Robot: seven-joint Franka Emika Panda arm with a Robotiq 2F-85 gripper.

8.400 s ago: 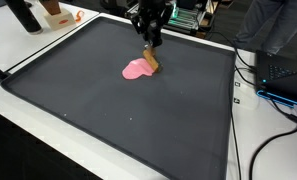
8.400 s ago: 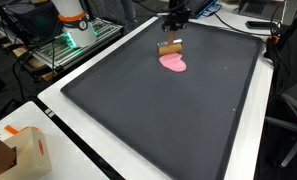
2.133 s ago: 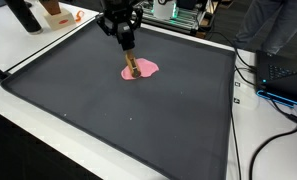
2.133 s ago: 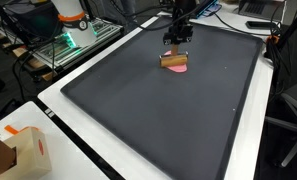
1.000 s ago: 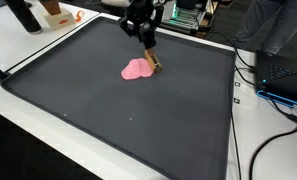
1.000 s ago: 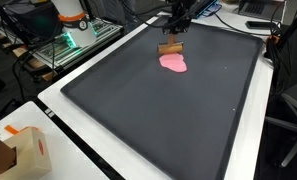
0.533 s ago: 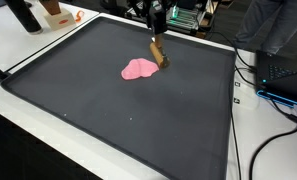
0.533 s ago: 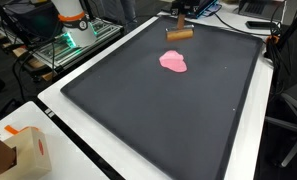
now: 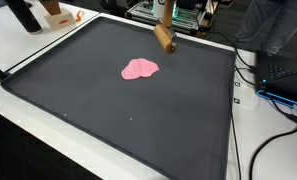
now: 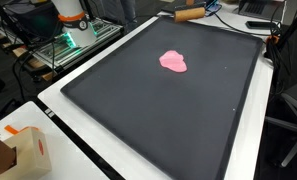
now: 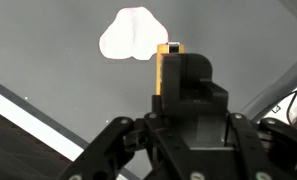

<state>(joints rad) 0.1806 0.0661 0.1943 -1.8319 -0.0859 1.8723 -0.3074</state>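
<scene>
Gripper: it is seen best in the wrist view point(image 11: 174, 62), where its dark body fills the lower half of the picture. In both exterior views it is almost wholly cut off by the top edge.
Fingers: they are pinched on the handle of a wooden cylinder point(image 11: 165, 80). One dark finger point(image 11: 195, 78) is pressed against the handle; the opposite finger appears to be hidden, so its contact cannot be confirmed.
Wooden cylinder: it is held in the air, clear of the surface. In an exterior view point(image 9: 165, 39) it hangs steeply tilted over the far part of the mat. In an exterior view point(image 10: 189, 14) it is seen lying nearly level, close to the mat's far edge.
Pink lump: a flat, soft-looking patch is lying on the mat point(image 9: 139, 69) point(image 10: 173, 61), well apart from the cylinder and touched by nothing. In the wrist view it shows as a pale blob point(image 11: 131, 33), just beyond the cylinder's tip.
Black mat: a large dark sheet with a raised rim point(image 9: 108, 125) point(image 10: 158, 125) is spread over a white table point(image 9: 33, 45).
Surroundings: a cardboard box point(image 10: 23, 150) is set on the table at a near corner, and dark cables point(image 9: 278, 95) are draped beside the mat.
</scene>
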